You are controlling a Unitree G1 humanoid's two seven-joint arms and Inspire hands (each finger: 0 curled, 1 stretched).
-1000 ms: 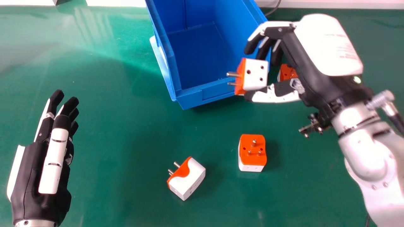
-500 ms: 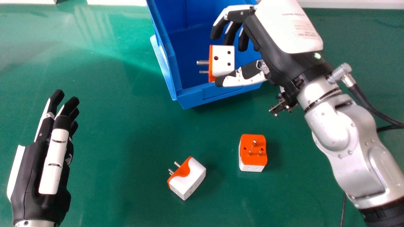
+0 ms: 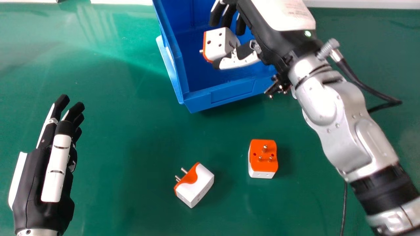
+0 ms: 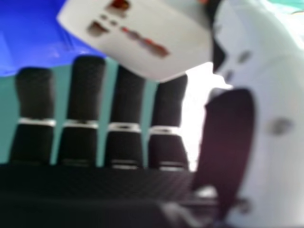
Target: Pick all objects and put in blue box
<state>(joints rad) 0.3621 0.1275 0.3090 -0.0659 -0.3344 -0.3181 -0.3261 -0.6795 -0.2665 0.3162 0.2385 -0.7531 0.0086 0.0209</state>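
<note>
A white and orange adapter [image 3: 216, 43] is held over the open blue box [image 3: 231, 94], a second adapter [image 3: 198, 186] lies on its side, and a third adapter [image 3: 262, 165] sits prongs up.

Green tabletop [image 3: 124, 137], soft glare, white edge [image 3: 361, 4]

The storage bin [image 3: 231, 93] on the far side is plain blue, and the tabletop [image 3: 131, 137] is green, with paler streaks at far left. The left near plug adapter [image 3: 201, 185] is white with a wavy-edged orange patch; the right near plug adapter [image 3: 263, 157] is orange over white. The far plug adapter [image 3: 215, 42] is white, dotted with dark holes, and orange-edged. The left hand [image 3: 54, 170] and right hand [image 3: 270, 41] mix black and white.
</note>
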